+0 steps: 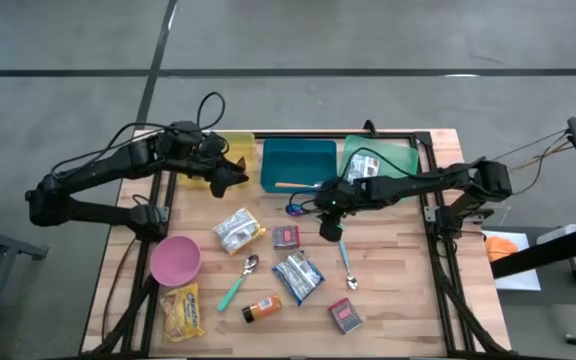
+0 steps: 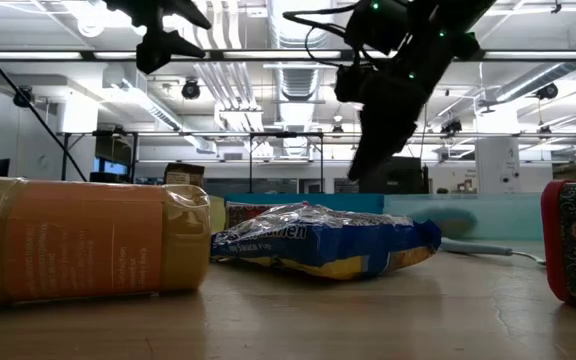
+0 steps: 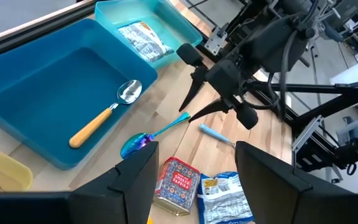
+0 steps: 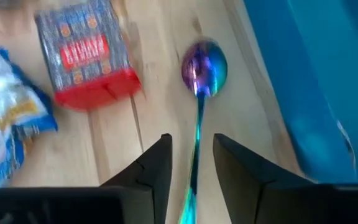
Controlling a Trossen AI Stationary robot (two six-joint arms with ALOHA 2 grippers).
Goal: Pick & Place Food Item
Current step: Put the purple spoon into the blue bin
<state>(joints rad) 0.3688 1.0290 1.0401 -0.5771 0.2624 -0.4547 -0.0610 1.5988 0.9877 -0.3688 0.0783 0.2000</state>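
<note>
Your right gripper (image 4: 191, 163) sat low over the wooden bench (image 1: 398, 300), just in front of the blue bin (image 1: 298, 163), with its fingers (image 4: 151, 167) on either side of the handle of the iridescent spoon (image 4: 202, 65). A narrow gap showed between the fingers and the handle, so you could not call it a firm pinch; whether they had actually clamped the handle, I cannot tell. The spoon's bowl lay on the bench beside the blue bin's wall, near a red-and-blue paprika tin (image 4: 86, 53). Your left gripper (image 1: 236, 172) hovered above the bench's far left area, next to the yellow bin (image 1: 230, 143), its fingers (image 3: 135, 180) spread and holding nothing. Inside the blue bin lay an orange-handled spoon (image 3: 101, 118), and the green bin (image 1: 380, 155) held a food packet (image 3: 143, 38). A blue ramen packet (image 1: 298, 275) lay mid-bench.
</note>
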